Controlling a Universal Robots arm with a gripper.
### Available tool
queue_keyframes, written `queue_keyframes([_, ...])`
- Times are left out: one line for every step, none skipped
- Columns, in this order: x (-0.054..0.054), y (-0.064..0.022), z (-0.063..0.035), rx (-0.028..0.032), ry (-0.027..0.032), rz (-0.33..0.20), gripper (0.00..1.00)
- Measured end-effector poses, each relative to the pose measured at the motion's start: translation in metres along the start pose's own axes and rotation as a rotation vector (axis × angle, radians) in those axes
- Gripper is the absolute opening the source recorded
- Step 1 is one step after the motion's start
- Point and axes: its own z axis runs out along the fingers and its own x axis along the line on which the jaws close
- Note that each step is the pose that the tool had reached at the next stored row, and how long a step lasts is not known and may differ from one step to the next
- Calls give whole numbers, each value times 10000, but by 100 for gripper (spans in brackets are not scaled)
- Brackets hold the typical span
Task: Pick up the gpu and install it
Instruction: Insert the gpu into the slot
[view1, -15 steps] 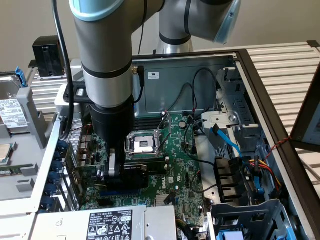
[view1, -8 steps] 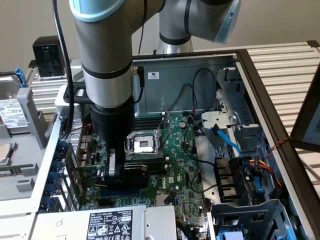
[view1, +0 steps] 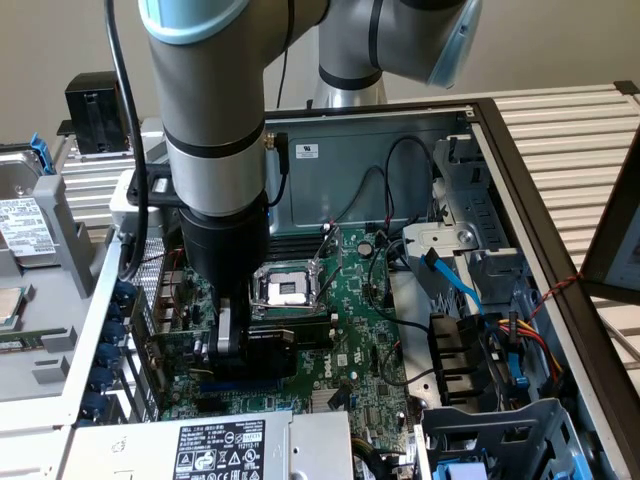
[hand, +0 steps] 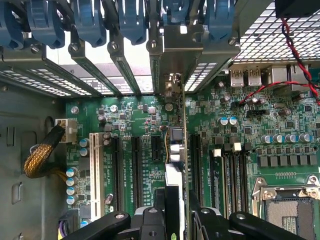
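The gpu (view1: 272, 346), a small card with a black cooler block, stands on edge low over the green motherboard (view1: 352, 300), just in front of the CPU socket (view1: 286, 290). My gripper (view1: 232, 338) is shut on it from above. In the wrist view the gpu (hand: 175, 160) is seen edge-on, running between my fingers (hand: 115, 222) toward the rear slot openings. Its metal bracket (hand: 172, 87) reaches the case's back wall. It lines up with a blue expansion slot on the motherboard (hand: 135, 120). Whether its edge sits in the slot I cannot tell.
Blue slot latches (hand: 90, 20) line the case's rear wall. A white slot (hand: 95, 170) and a yellow braided cable (hand: 42, 155) lie to one side, memory slots and the socket (hand: 287, 207) to the other. The power supply (view1: 220, 445) and drive cage with cables (view1: 500, 400) border the board.
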Motion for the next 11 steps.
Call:
queue_keyframes([0, 0, 0, 0, -1, 1, 27])
queue_keyframes([1, 0, 0, 0, -1, 1, 27])
queue_keyframes([1, 0, 0, 0, 0, 0, 27])
queue_keyframes([1, 0, 0, 0, 0, 0, 27])
queue_keyframes([2, 0, 0, 0, 0, 0, 27])
queue_keyframes([2, 0, 0, 0, -1, 0, 27])
queue_keyframes([2, 0, 0, 0, -1, 0, 27])
queue_keyframes([2, 0, 0, 0, 0, 0, 27])
queue_keyframes([2, 0, 0, 0, 0, 0, 27])
queue_keyframes([2, 0, 0, 0, 0, 0, 27])
queue_keyframes([2, 0, 0, 0, 1, 0, 27])
